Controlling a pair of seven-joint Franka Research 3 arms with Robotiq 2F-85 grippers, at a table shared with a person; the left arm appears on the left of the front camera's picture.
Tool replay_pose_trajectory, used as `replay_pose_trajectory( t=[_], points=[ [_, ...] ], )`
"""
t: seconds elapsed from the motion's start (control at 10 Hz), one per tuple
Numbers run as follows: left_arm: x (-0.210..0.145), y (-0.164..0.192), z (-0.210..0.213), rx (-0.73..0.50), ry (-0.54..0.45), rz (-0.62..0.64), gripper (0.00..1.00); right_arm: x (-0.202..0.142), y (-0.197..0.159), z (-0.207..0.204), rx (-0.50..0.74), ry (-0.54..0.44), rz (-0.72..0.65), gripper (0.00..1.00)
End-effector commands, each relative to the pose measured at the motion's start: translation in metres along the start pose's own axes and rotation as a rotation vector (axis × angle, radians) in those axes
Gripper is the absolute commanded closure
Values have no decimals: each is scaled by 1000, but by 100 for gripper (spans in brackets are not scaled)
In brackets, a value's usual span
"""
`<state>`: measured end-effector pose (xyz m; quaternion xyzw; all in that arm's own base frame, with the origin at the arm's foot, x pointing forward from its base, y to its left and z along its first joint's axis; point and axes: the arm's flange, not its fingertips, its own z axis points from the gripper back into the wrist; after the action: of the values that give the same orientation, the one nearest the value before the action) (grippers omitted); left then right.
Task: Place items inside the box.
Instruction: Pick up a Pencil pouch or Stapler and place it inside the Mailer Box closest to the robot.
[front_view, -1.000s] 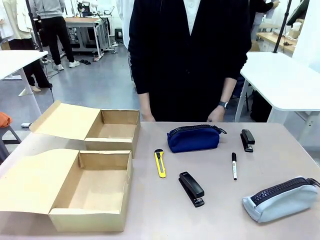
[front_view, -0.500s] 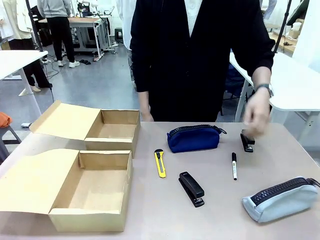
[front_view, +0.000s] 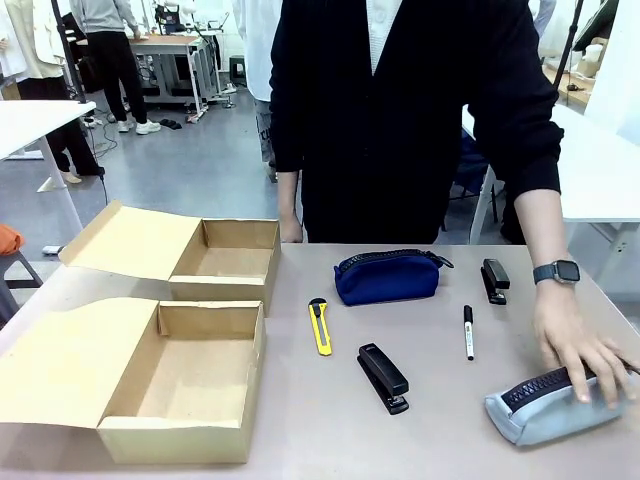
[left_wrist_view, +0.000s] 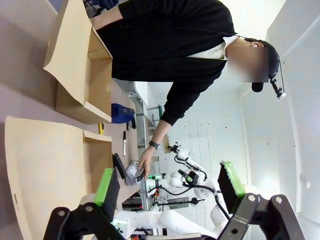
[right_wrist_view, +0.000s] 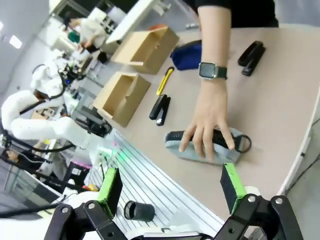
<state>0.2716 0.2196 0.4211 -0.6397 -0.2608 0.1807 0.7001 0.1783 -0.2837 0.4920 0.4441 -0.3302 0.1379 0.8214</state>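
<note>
1. Two brown cardboard boxes (front_view: 170, 440), flaps open, stand left on the table (front_view: 440, 440)
2. Soft grey zip pouch (front_view: 545, 420) lies near right, the person's hand (front_view: 576, 348) flat on it
3. Left hand (left_wrist_view: 169, 182) and right hand (right_wrist_view: 171, 184) both released, green pads apart

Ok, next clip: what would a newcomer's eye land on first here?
First, the person's hand laid on the grey zip pouch at the table's near right corner. Then the two open cardboard boxes on the left side, the near box and the far box. Between lie the navy blue zip pouch, yellow utility knife, black marker pen, larger black stapler and smaller black stapler.
</note>
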Motion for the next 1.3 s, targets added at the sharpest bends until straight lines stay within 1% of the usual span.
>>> replay_pose_trajectory(
  t=[0.0,0.1,0.2,0.3,0.4,0.5,0.6,0.7,0.8,0.9,1.0,1.1,1.2],
  points=[
    [-1,0,1,-8,8,-23,0,-3,-13,19,9,-70,-89,0],
    [-1,0,1,-8,8,-23,0,0,0,0,0,0,0,0],
    [-1,0,1,-8,8,-23,0,0,0,0,0,0,0,0],
    [-1,0,1,-8,8,-23,0,-14,-8,21,-5,-37,-44,0],
    [-1,0,1,-8,8,-23,0,-8,-6,10,-38,8,-55,0],
    [-1,0,1,-8,8,-23,0,0,3,-9,-86,48,-22,0],
    [-1,0,1,-8,8,-23,0,9,17,-34,-105,76,28,0],
    [-1,0,1,-8,8,-23,0,16,30,-66,-157,142,65,0],
    [-1,0,1,-8,8,-23,0,22,42,-107,-181,205,84,0],
    [-1,0,1,-8,8,-23,0,24,49,-152,-314,318,74,0],
    [-1,0,1,-8,8,-23,0,24,54,-186,-396,422,107,0],
    [-1,0,1,-8,8,-23,0,26,58,-182,-440,390,115,0],
    [-1,0,1,-8,8,-23,0,37,42,-143,-293,303,110,0]
  ],
)
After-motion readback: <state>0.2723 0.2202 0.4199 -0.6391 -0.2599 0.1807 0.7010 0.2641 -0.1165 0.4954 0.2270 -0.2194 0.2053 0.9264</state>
